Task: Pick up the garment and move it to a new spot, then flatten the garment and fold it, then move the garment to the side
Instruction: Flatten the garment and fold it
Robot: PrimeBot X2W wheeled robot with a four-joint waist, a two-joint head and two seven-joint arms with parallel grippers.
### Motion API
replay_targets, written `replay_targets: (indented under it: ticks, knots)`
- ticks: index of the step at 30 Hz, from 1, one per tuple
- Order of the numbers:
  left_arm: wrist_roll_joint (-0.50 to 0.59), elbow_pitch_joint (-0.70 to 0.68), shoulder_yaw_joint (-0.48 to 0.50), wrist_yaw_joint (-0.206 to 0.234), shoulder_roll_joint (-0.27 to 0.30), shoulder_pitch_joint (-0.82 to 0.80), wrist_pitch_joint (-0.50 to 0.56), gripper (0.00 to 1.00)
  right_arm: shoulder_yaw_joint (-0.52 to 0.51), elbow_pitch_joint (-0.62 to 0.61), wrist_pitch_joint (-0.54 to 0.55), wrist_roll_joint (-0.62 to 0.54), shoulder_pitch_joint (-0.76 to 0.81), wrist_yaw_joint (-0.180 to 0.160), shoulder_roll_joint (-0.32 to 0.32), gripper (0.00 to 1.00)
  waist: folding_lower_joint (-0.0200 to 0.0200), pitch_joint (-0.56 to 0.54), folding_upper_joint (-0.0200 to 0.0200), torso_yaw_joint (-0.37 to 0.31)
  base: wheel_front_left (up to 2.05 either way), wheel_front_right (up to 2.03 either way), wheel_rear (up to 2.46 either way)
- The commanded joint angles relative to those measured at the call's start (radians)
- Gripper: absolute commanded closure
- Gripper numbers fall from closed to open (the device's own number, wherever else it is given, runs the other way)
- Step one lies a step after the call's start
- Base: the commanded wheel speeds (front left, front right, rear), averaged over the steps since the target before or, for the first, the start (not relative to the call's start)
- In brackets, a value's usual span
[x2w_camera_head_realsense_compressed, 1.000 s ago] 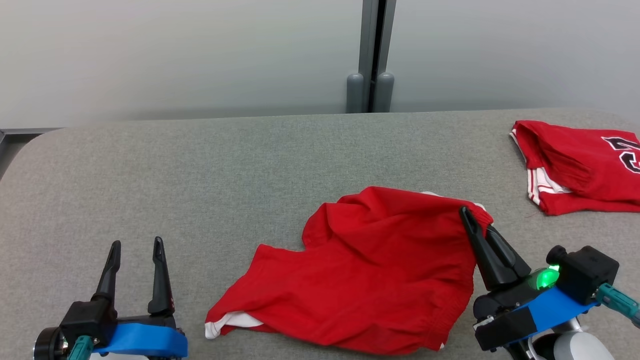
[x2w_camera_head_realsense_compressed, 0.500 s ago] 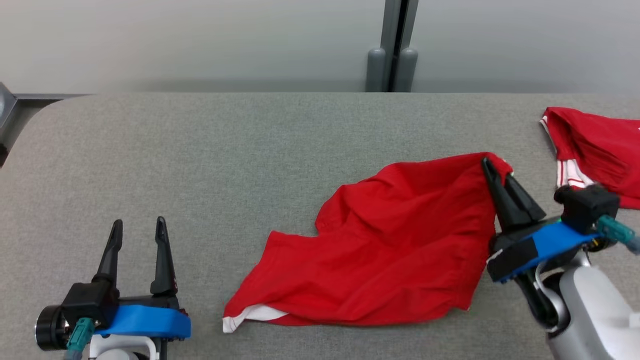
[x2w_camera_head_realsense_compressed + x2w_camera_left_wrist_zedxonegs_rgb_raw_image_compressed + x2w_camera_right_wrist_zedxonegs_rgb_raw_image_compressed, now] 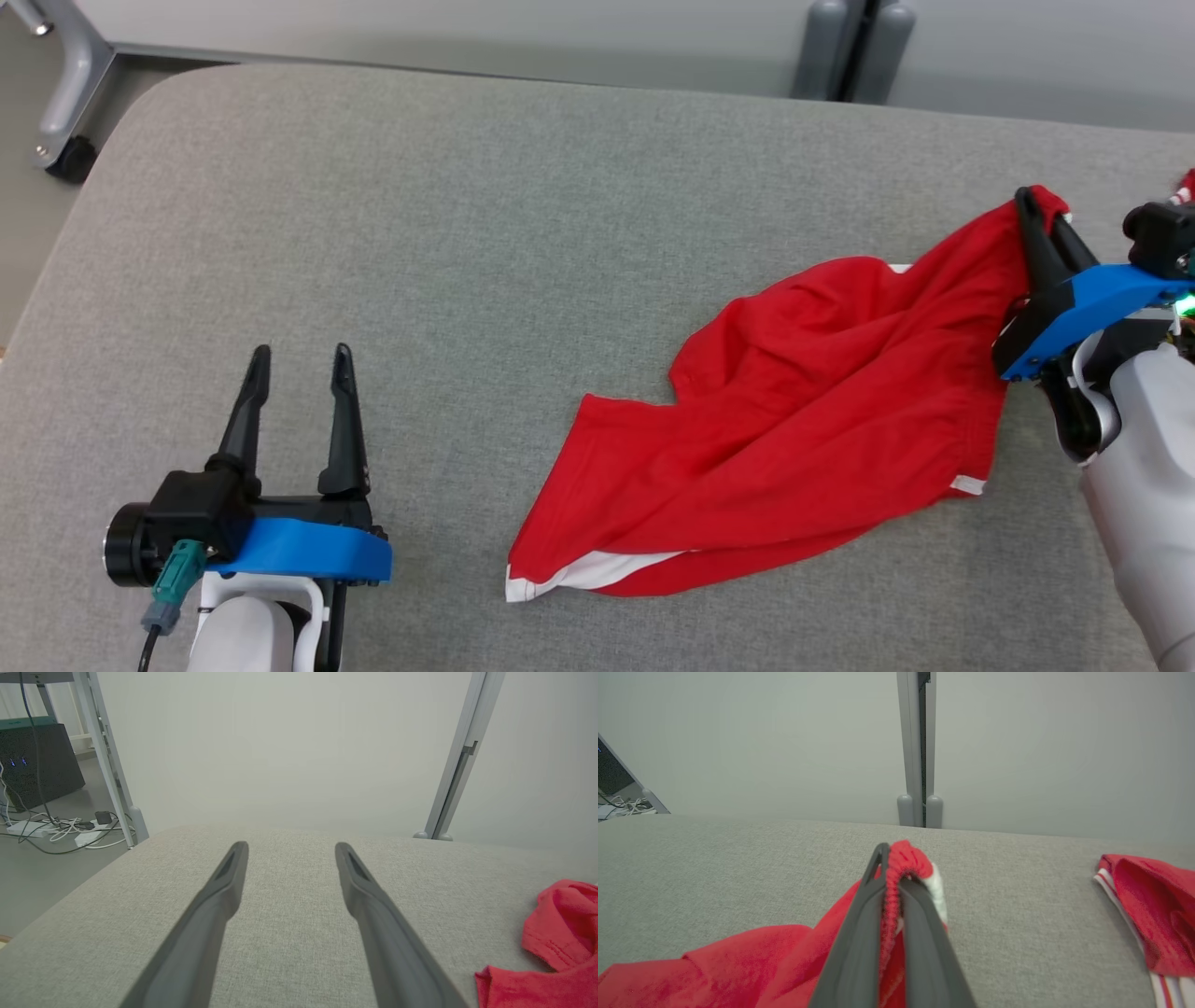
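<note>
1 corner of the garment (image 3: 803, 401) is clamped in the right gripper (image 3: 1038, 210), the rest draped on the grey table (image 3: 467, 233); the left gripper (image 3: 299, 359) gapes empty. Best lift higher before carrying.

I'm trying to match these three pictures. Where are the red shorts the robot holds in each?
Head view: red shorts lie right of centre, top corner pinched in the right gripper.
Left wrist view: the shorts poke in at the lower right corner.
Right wrist view: the shorts spread across the lower left, waistband clamped at centre.
Shared landmark: the grey post behind the table.
</note>
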Motion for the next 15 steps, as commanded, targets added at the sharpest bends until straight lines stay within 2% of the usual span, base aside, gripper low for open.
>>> replay_targets:
  ticks: [1,2,3,4,5,9,15]
  knots:
    - [-0.007,0.000,-0.004,0.005,-0.001,-0.014,-0.002,0.00,0.000,0.072,-0.012,-0.007,-0.042,0.000,0.000,1.00,-0.0001,0.015,0.0000,0.015,0.00,0.00,0.00]
    - [-0.006,0.001,-0.006,0.008,-0.001,-0.014,-0.002,0.00,0.005,0.112,-0.013,-0.009,-0.055,0.000,0.008,1.00,-0.0001,0.016,0.0000,0.014,0.00,0.00,0.00]
    - [-0.006,0.001,-0.008,0.010,-0.002,-0.015,-0.002,0.00,0.010,0.148,-0.016,-0.011,-0.067,0.000,0.011,0.76,-0.0001,0.017,0.0000,0.012,0.00,0.00,0.00]
    - [-0.006,0.001,-0.008,0.010,-0.002,-0.015,-0.002,0.00,0.010,0.148,-0.016,-0.011,-0.067,0.000,0.011,0.76,-0.0001,0.017,0.0000,0.012,0.00,0.00,0.00]
    - [-0.008,0.003,-0.011,0.011,-0.002,-0.017,-0.002,0.00,0.015,0.173,-0.019,-0.009,-0.079,0.000,0.017,0.00,-0.0001,0.017,0.0000,0.010,0.00,0.00,0.00]
    - [-0.010,0.009,-0.012,0.013,-0.002,-0.019,-0.002,0.00,0.054,0.216,-0.044,0.007,-0.072,0.000,0.046,0.00,-0.0001,0.007,0.0000,-0.012,0.00,0.00,0.00]
    - [0.007,0.012,0.005,0.012,-0.001,0.001,-0.002,0.00,0.089,0.131,-0.058,0.061,0.015,0.000,0.041,0.00,-0.0001,-0.026,0.0000,-0.067,0.00,0.00,0.00]
